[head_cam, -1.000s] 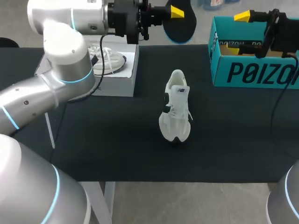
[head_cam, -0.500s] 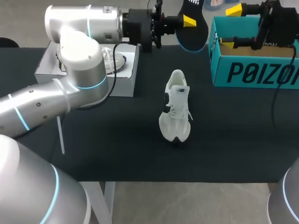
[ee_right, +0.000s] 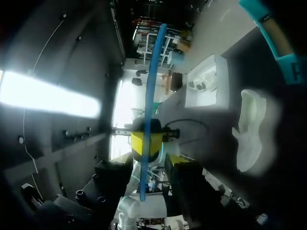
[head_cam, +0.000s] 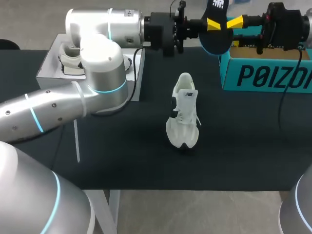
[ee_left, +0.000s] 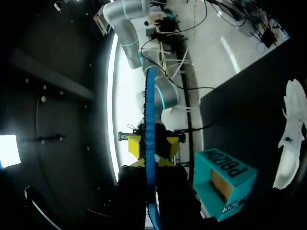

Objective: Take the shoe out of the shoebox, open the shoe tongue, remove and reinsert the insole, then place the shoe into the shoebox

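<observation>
Left jaws have carried the insole point(head_cam: 217, 41) rightward, right jaws leftward to meet it. From the shoe point(head_cam: 184, 117) on the table point(head_cam: 122, 156): white box point(head_cam: 138, 73) at 10 o'clock, shoebox point(head_cam: 273, 75) at 2, insole at 1, pinched in the left jaws, right jaws parted astride it.

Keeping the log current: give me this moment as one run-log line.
insole: out, held aloft | left end effector: shut on insole | right end effector: open around insole | shoe: lying on table

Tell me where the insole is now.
In the head view the insole is held in the left gripper above the table's far edge, left of the teal shoebox, beyond the shoe.
</observation>
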`<action>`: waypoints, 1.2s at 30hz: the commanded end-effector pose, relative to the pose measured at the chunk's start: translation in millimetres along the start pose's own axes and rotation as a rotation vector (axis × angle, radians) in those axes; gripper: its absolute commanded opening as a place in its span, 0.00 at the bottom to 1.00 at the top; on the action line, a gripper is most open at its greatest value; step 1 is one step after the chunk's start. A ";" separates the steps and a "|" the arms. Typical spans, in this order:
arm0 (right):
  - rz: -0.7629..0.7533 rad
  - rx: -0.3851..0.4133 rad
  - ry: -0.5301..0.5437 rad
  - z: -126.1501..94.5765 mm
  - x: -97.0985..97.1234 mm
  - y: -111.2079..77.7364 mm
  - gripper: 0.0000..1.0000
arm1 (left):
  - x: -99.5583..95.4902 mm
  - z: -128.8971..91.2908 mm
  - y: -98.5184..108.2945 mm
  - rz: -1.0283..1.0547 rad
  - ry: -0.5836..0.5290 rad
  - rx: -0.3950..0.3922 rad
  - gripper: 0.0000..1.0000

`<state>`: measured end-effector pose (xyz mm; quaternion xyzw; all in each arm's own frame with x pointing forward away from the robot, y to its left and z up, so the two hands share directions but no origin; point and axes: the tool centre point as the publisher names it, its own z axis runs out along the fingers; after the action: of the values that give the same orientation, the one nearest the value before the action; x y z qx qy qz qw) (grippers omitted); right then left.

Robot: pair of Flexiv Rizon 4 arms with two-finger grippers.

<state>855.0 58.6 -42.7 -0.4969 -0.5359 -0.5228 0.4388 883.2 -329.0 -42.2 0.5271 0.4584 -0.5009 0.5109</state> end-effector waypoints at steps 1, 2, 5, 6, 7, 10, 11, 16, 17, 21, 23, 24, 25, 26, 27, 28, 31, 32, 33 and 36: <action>0.002 0.015 0.001 3.3 -2.6 5.2 0.35 | 0.3 6.5 0.9 0.002 0.001 0.004 0.00; 0.003 0.016 0.001 3.4 -2.7 5.2 0.34 | 0.4 6.6 0.8 0.001 0.002 0.004 0.00; 0.004 0.018 0.003 3.1 -3.6 4.9 0.15 | 1.8 6.5 0.6 -0.002 0.007 0.002 0.00; 0.004 0.018 0.004 2.9 -3.8 4.9 0.00 | 2.3 6.3 0.6 -0.006 0.007 0.000 0.00; 0.005 0.019 0.004 2.7 -3.9 4.8 0.00 | 2.6 6.1 0.6 -0.007 0.008 -0.002 0.00; 0.007 0.025 0.004 2.2 -4.1 5.0 0.00 | 2.7 5.9 0.6 -0.009 0.010 -0.006 0.00; 0.007 0.027 0.004 2.2 -4.1 5.1 0.00 | 2.6 5.9 0.7 -0.009 0.010 -0.007 0.00; 0.007 0.032 0.007 2.1 -4.2 6.1 0.00 | 2.2 5.7 0.9 -0.011 0.010 -0.012 0.00; 0.007 0.033 0.007 2.1 -4.3 6.3 0.00 | 2.2 5.1 0.7 -0.011 0.011 -0.013 0.00; 0.007 0.034 0.008 1.7 -4.8 7.6 0.00 | 2.6 1.8 0.3 -0.021 0.024 -0.021 0.79; 0.007 0.032 0.009 0.4 -5.2 9.0 0.00 | 3.0 -2.1 0.8 -0.024 0.028 -0.026 1.00; 0.007 0.030 0.009 0.3 -5.3 9.1 0.00 | 3.1 -4.1 1.2 -0.027 0.029 -0.032 1.00; 0.006 0.029 0.010 -0.1 -5.4 9.3 0.00 | 3.1 -6.0 1.7 -0.031 0.031 -0.041 1.00; 0.005 0.026 0.009 -0.9 -5.5 9.9 0.00 | 3.4 -9.4 2.8 -0.033 0.032 -0.047 1.00; 0.001 0.020 0.009 -1.5 -5.7 10.4 0.00 | 3.8 -12.0 3.4 -0.035 0.032 -0.047 1.00; -0.004 0.015 0.009 -2.1 -5.8 10.9 0.00 | 4.2 -15.0 3.3 -0.034 0.044 -0.052 1.00; -0.027 -0.008 0.007 -4.2 -8.4 13.2 0.00 | 7.2 -26.7 2.4 -0.058 0.075 -0.060 1.00; -0.035 -0.014 -0.006 -5.2 -10.8 14.9 0.00 | 9.2 -31.9 1.9 -0.083 0.095 -0.076 1.00; -0.044 -0.020 -0.023 -5.8 -13.5 16.4 0.00 | 11.1 -38.1 1.4 -0.105 0.101 -0.089 1.00; -0.106 -0.046 -0.028 -6.5 -18.7 20.8 0.00 | 16.9 -60.4 -3.7 -0.142 0.178 -0.106 1.00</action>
<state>877.3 49.3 -56.8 -0.4899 -0.5549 -0.5402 0.4004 897.6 -298.0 -64.9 0.4968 0.5386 -0.4827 0.4797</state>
